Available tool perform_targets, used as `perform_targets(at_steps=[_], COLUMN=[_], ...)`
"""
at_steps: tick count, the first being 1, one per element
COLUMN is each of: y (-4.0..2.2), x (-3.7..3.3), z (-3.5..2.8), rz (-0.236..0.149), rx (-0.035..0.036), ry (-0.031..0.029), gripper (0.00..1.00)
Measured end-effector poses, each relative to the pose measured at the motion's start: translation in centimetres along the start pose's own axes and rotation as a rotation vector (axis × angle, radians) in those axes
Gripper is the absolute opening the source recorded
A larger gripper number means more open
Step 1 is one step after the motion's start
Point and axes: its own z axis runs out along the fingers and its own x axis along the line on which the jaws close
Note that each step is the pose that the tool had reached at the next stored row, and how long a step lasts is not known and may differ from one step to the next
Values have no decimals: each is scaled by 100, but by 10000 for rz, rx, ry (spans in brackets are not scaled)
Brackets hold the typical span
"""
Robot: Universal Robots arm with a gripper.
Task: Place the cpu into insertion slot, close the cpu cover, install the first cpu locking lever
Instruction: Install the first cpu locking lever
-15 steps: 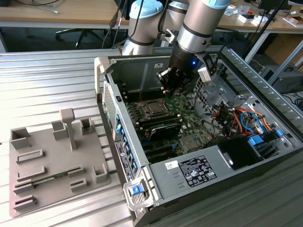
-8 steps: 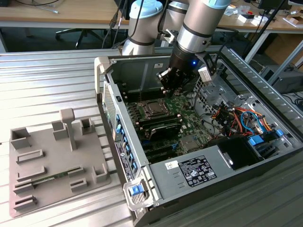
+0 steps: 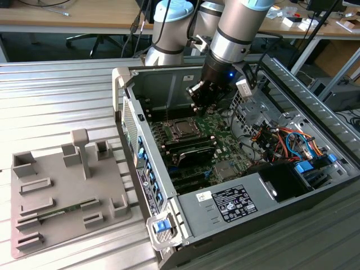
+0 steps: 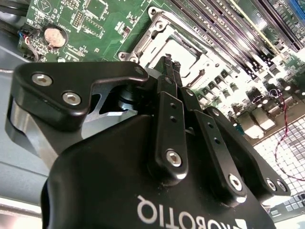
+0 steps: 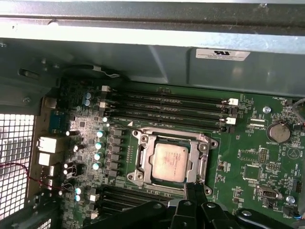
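The cpu [image 5: 169, 161] lies silvery face up in the insertion slot [image 5: 206, 168], and it also shows past the fingers in the second wrist view [image 4: 180, 53]. The cpu cover [image 5: 143, 153] lies flat around it as a metal frame. My gripper [image 4: 170, 63] is shut with nothing between its fingers. Its tips [image 5: 195, 190] hang close over the socket's edge nearest the gripper. In the exterior view the gripper [image 3: 199, 105] is inside the open computer case, just above and behind the socket [image 3: 181, 130]. I cannot make out how the locking lever stands.
Long memory slots [image 5: 167, 106] run beside the socket, and a coin battery [image 5: 278, 132] sits on the board. The case walls [image 3: 126, 121] ring the motherboard. Cables [image 3: 281, 138] fill the exterior view's right. A grey parts tray [image 3: 62, 185] lies at the exterior view's left.
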Motion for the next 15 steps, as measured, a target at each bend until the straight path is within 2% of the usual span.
perform_targets(at_steps=[15], y=[0], x=[0], z=[0], rz=[-676], rx=[30], ry=[7], gripper=[11])
